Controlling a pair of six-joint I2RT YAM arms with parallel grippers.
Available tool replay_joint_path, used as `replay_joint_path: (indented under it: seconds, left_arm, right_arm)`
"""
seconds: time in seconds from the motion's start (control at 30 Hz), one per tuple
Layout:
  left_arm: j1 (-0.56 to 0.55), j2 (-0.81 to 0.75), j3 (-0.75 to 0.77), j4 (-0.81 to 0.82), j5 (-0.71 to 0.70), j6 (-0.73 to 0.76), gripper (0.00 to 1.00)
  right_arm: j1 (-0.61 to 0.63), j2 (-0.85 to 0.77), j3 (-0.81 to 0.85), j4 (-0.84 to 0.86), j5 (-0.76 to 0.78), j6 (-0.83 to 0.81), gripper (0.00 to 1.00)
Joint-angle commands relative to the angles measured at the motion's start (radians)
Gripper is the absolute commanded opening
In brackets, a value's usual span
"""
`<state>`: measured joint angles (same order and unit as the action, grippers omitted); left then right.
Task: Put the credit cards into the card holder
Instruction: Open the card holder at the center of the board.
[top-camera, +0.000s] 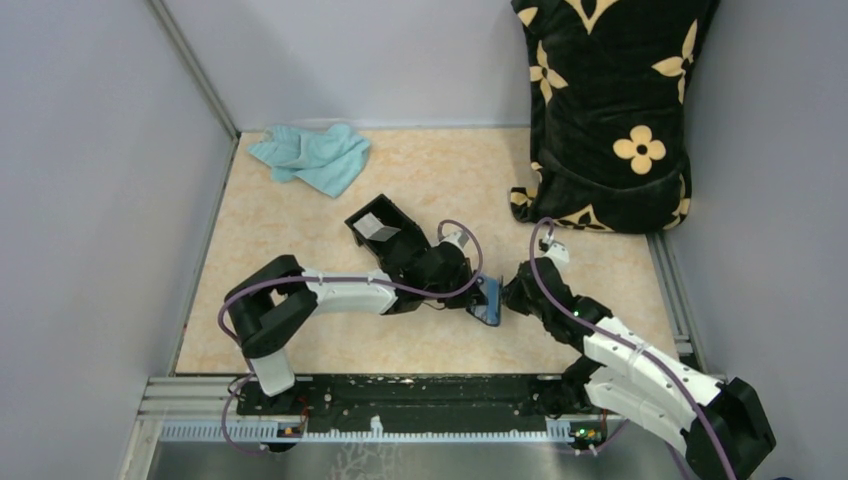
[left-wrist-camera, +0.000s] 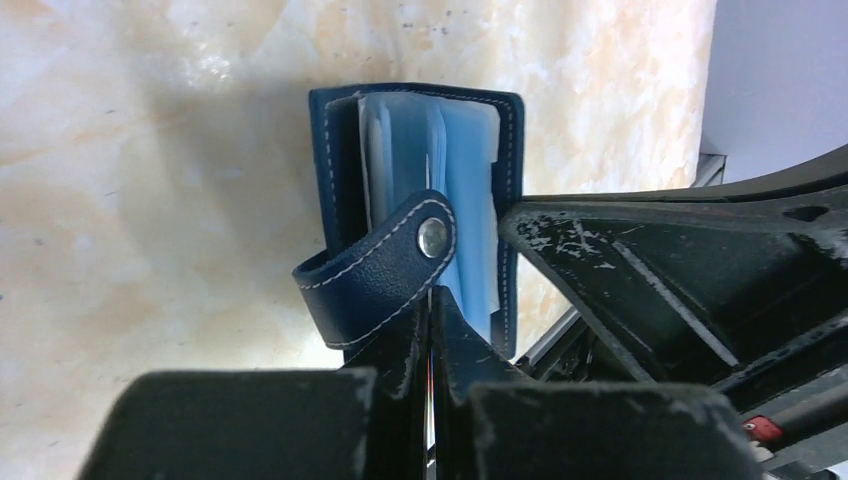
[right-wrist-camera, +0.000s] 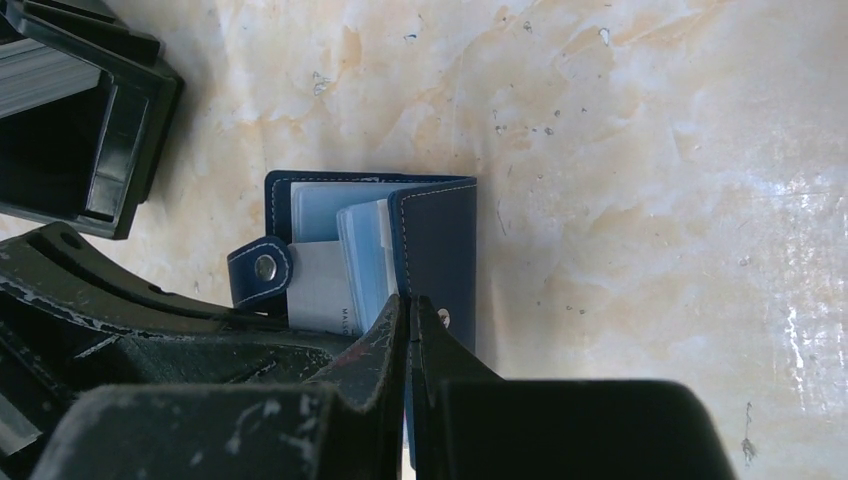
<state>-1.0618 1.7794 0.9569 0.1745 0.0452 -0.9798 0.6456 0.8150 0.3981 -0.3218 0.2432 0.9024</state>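
The navy card holder (top-camera: 489, 300) stands open on edge on the marble table between both grippers. My right gripper (right-wrist-camera: 410, 300) is shut on the stitched edge of the card holder's cover (right-wrist-camera: 440, 240). A pale grey-white credit card (right-wrist-camera: 320, 285) sits partly in the card holder beside the blue plastic sleeves. My left gripper (left-wrist-camera: 431, 295) is shut on the thin edge of this card, just behind the closing tab (left-wrist-camera: 375, 270) with its silver snap. In the top view the left gripper (top-camera: 470, 292) and right gripper (top-camera: 508, 298) meet at the card holder.
A black open-topped box (top-camera: 385, 232) lies tipped behind the left wrist, with a grey-white card (top-camera: 375, 226) inside. A teal cloth (top-camera: 312, 155) lies at the back left. A black flowered bag (top-camera: 610, 110) stands at the back right. Walls close in on three sides.
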Motion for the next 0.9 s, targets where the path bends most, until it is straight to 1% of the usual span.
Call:
replay_joint_path:
  seconds: [0.0, 0.13, 0.17, 0.2, 0.3, 0.37, 0.47, 0.57, 0.87]
  left_arm:
    - [-0.013, 0.026, 0.049, 0.009, -0.005, 0.003, 0.0]
    - [-0.022, 0.048, 0.082, -0.006, -0.019, 0.011, 0.0]
    - [-0.026, 0.055, 0.091, -0.016, -0.024, 0.013, 0.0]
    - [-0.031, 0.061, 0.101, -0.028, -0.032, 0.015, 0.0]
    - [-0.045, 0.077, 0.127, -0.062, -0.058, 0.028, 0.0]
    - [-0.051, 0.082, 0.131, -0.071, -0.071, 0.031, 0.0]
    - [-0.053, 0.087, 0.135, -0.082, -0.084, 0.032, 0.0]
    - [-0.053, 0.091, 0.134, -0.087, -0.085, 0.033, 0.0]
    - [-0.053, 0.085, 0.117, -0.078, -0.088, 0.038, 0.0]
  right_arm:
    - [-0.004, -0.012, -0.025, -0.06, 0.002, 0.005, 0.0]
    - [-0.006, -0.021, -0.027, -0.075, 0.007, 0.003, 0.01]
    - [-0.007, -0.024, -0.028, -0.078, 0.008, 0.004, 0.03]
    - [-0.007, -0.028, -0.028, -0.08, 0.009, 0.004, 0.06]
    - [-0.008, -0.04, -0.029, -0.089, 0.013, 0.003, 0.23]
    - [-0.01, -0.048, -0.026, -0.095, 0.015, 0.001, 0.32]
    - [-0.012, -0.057, -0.021, -0.097, 0.013, -0.006, 0.42]
    - [-0.013, -0.061, -0.012, -0.098, 0.014, -0.01, 0.44]
    - [-0.014, -0.061, 0.007, -0.096, 0.011, -0.015, 0.46]
